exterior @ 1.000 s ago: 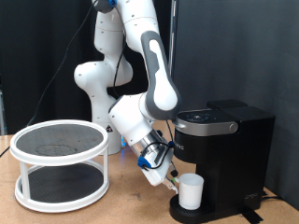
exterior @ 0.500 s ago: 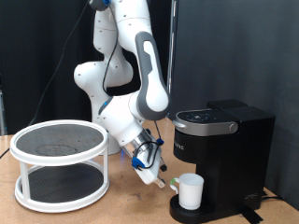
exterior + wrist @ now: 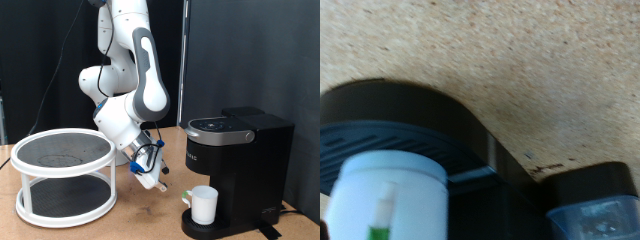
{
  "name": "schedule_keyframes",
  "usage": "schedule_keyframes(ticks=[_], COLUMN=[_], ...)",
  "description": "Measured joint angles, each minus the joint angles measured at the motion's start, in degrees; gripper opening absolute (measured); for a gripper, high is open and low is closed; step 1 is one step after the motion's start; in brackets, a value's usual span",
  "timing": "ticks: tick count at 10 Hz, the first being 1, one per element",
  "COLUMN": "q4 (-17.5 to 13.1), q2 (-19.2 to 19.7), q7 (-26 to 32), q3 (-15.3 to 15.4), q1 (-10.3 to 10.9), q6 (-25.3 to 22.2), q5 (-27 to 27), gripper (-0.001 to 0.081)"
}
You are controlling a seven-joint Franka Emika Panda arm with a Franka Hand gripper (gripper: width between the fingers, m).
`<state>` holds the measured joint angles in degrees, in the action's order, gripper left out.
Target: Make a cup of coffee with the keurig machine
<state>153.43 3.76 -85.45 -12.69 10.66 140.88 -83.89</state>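
The white cup (image 3: 205, 205) stands upright on the round drip base of the black keurig machine (image 3: 245, 165), at the exterior view's right, under its spout. The machine's lid is down. My gripper (image 3: 157, 181) hangs tilted above the table, to the exterior view's left of the cup and apart from it, with nothing between its fingers. In the wrist view the cup (image 3: 388, 198) and the black drip base (image 3: 415, 120) fill the lower part. One finger (image 3: 592, 213) shows at the picture's edge, so the jaws stand open.
A white round two-tier rack (image 3: 65, 175) with dark mesh shelves stands on the wooden table (image 3: 130, 222) at the exterior view's left. A black curtain hangs behind. The arm's white base (image 3: 105, 90) rises between rack and machine.
My gripper has drawn back from the cup towards the exterior view's left and risen slightly. The cup stays on the drip base.
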Motion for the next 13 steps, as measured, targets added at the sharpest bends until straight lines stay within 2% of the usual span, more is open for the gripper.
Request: schedule_keyframes(ticks=[4,8,10,13], q4=[2.03,3.60,3.64,3.33], q2=[-7.91,-17.22,-21.49,-27.72], q7=[-1.91,-2.52,-4.69,-9.89], q3=[-0.88,-1.31,-1.90,-1.98], q1=[-1.11,-1.86,-1.96,-1.98], q6=[-7.54,-10.93,-13.22,-14.27], q5=[5.24,3.79,2.55,2.72], gripper=[0.0735,0.0735,0.0735,0.0735])
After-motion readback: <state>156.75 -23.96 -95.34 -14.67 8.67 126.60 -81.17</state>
